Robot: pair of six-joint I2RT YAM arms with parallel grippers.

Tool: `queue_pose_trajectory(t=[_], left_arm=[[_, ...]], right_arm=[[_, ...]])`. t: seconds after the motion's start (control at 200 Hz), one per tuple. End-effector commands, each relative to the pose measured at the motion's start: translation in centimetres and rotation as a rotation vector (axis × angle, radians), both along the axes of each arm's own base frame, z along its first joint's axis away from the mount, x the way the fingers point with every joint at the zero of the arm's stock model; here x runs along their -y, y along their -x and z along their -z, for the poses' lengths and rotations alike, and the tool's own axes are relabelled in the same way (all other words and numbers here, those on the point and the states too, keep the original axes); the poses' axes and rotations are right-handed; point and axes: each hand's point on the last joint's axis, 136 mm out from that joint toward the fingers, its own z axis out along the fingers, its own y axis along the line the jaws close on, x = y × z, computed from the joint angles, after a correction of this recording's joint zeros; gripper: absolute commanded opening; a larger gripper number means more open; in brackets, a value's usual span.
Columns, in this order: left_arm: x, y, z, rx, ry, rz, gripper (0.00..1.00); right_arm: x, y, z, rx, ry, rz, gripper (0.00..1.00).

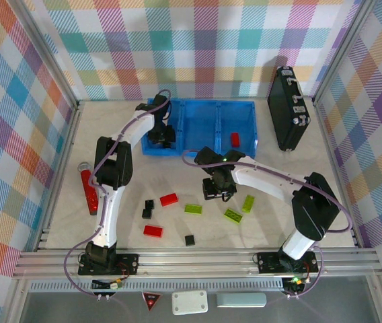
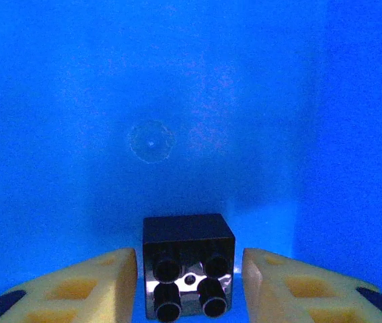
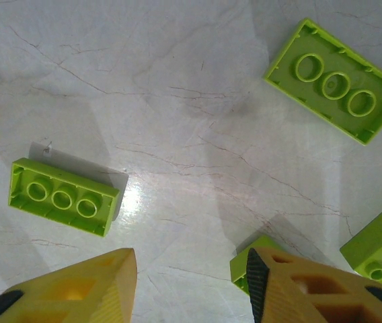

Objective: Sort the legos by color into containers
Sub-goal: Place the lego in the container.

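Your left gripper (image 1: 160,139) is down in the blue tray's (image 1: 245,108) left compartment. Its jaws sit slightly apart around a black lego (image 2: 189,269), seemingly not pinching it. Your right gripper (image 3: 191,259) hangs open and empty, with lime legos (image 3: 63,196) beneath and beside it. One red lego (image 1: 235,139) is binned. Most remain on the worktop (image 1: 278,222).

black brick (image 2: 188,266): we see hard plastic, glossy, with bright glints on its tubes.
blue tray (image 2: 177,87): smooth plastic to our eyes, softly shiny.
lime-green bricks (image 3: 63,196): smooth plastic; we find a dull sheen.
table top (image 3: 177,87): we read a pale, marble-veined, polished surface.
left gripper fingers (image 2: 77,286): matt yellow; we judge plastic.
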Motion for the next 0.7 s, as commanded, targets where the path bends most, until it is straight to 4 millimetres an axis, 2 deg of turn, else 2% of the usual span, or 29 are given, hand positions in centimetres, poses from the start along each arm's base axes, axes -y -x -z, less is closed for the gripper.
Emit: queue_pose_trajectory(t=[0.0, 0.3, 0.695], left_arm=[[-0.3, 0.7, -4.4, 0.039, 0.030, -0.003, 0.45], [-1.0, 3.1, -8.2, 0.077, 0.044, -0.002, 0.45], [-3.3, 8.2, -12.1, 0.138, 0.017, 0.001, 0.45]], right_arm=[[0.7, 0.7, -0.3, -0.003, 0.017, 0.014, 0.49], [0.8, 0.7, 0.0, -0.008, 0.024, 0.022, 0.49], [0.7, 0.7, 0.7, -0.027, 0.040, 0.017, 0.49]])
